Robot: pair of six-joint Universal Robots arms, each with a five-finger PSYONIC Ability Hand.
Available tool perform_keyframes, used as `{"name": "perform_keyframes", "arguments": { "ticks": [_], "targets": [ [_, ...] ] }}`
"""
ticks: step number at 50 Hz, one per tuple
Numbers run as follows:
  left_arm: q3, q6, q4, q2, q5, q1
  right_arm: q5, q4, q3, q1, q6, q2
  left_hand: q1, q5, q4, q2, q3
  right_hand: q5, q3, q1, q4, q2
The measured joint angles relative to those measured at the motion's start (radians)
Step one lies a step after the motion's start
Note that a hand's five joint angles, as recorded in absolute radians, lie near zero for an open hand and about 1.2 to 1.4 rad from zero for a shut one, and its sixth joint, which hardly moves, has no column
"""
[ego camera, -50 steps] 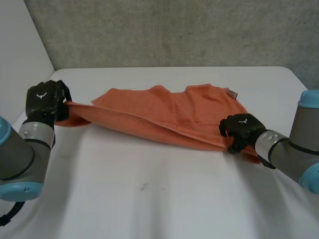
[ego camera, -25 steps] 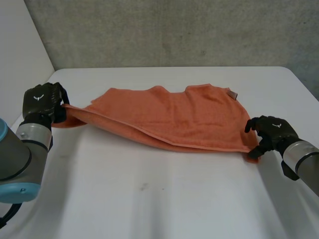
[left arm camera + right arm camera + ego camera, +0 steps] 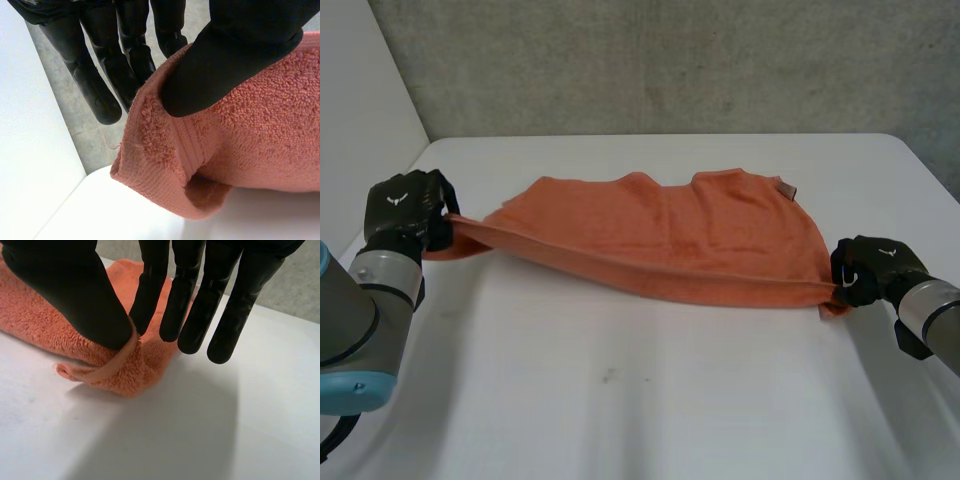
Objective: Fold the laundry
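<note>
An orange towel (image 3: pixel 670 230) lies across the middle of the white table (image 3: pixel 620 400), its near edge drawn into a taut line between my two hands. My left hand (image 3: pixel 405 205) holds the towel's left corner well above the table. In the left wrist view the thumb (image 3: pixel 240 45) presses the hemmed corner (image 3: pixel 165 150) against the fingers (image 3: pixel 100 80). My right hand (image 3: pixel 870 268) is at the towel's near right corner. In the right wrist view its thumb (image 3: pixel 65 295) and a straight finger (image 3: pixel 150 295) pinch that corner (image 3: pixel 115 370) low over the table.
A grey concrete wall (image 3: pixel 670 60) runs behind the table's far edge, and a white panel (image 3: pixel 360 90) stands at the left. Bare white tabletop (image 3: pixel 210 430) stretches in front of the towel and beside my right hand.
My right hand slid right along the towel's near edge to its right corner and pinched it. The near edge is now pulled straight. My left hand kept its hold and barely moved.
</note>
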Motion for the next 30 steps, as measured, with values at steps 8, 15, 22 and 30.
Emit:
{"name": "perform_keyframes", "arguments": {
  "ticks": [8,15,22,30],
  "targets": [
    [0.0,0.0,-0.007,0.001,0.0,0.001,-0.032,0.032,0.005,0.001,0.007,0.008,0.0,0.0,0.0,0.0,0.0,-0.073,-0.099,-0.066,-0.094,-0.082],
    [0.0,0.0,-0.007,0.0,0.0,0.001,-0.046,0.036,0.005,0.004,0.011,0.012,0.0,0.0,0.0,0.0,0.0,-0.11,-0.135,-0.099,-0.13,-0.119],
    [0.0,0.0,-0.007,0.0,0.0,0.0,-0.047,0.032,0.002,0.007,0.019,0.02,0.0,0.0,0.0,0.0,0.0,-0.204,-0.214,-0.166,-0.213,-0.208],
    [0.0,0.0,-0.009,0.0,0.0,-0.001,-0.039,0.031,-0.032,0.007,0.014,0.054,0.0,0.0,0.0,0.0,0.0,0.082,0.113,0.082,0.118,0.118]
  ]
}}
